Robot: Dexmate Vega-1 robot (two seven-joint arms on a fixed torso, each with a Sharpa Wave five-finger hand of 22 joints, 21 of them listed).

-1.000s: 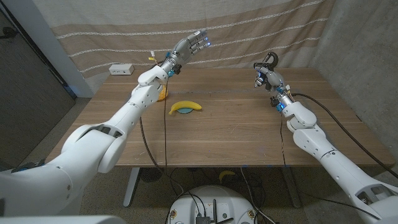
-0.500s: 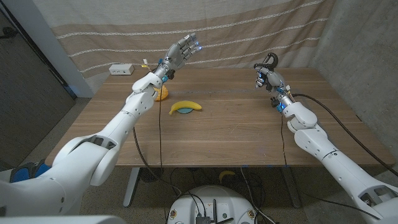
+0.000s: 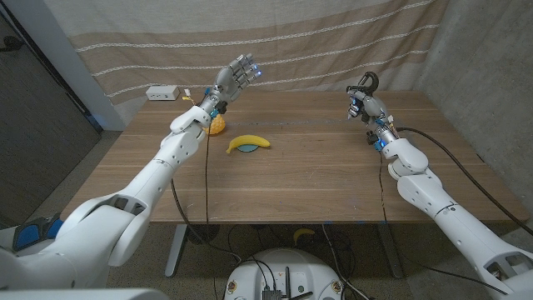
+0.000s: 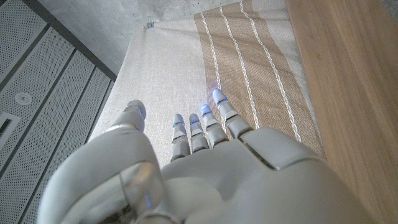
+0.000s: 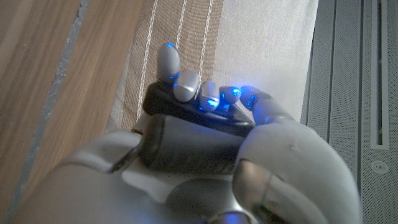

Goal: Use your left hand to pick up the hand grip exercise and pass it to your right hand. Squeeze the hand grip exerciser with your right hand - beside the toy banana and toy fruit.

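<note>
My right hand [image 3: 364,106] is raised above the table's far right and grips the black hand grip exerciser [image 3: 365,82], whose loop sticks up over the fingers. In the right wrist view the fingers [image 5: 205,93] curl around its black handle [image 5: 186,112]. My left hand [image 3: 237,75] is held high over the far left of the table, fingers spread and holding nothing; the left wrist view shows them stretched toward the curtain [image 4: 199,118]. The yellow toy banana [image 3: 250,143] lies on the table left of centre, and an orange toy fruit [image 3: 216,126] sits beside it under my left forearm.
A white box [image 3: 162,93] stands at the table's far left corner. A striped beige curtain [image 3: 333,37] hangs behind the wooden table [image 3: 308,175]. A dark panel [image 3: 33,108] stands to the left.
My left arm has swung leftward and slightly down, uncovering the orange toy fruit. My right hand has shifted a little right with the exerciser.
</note>
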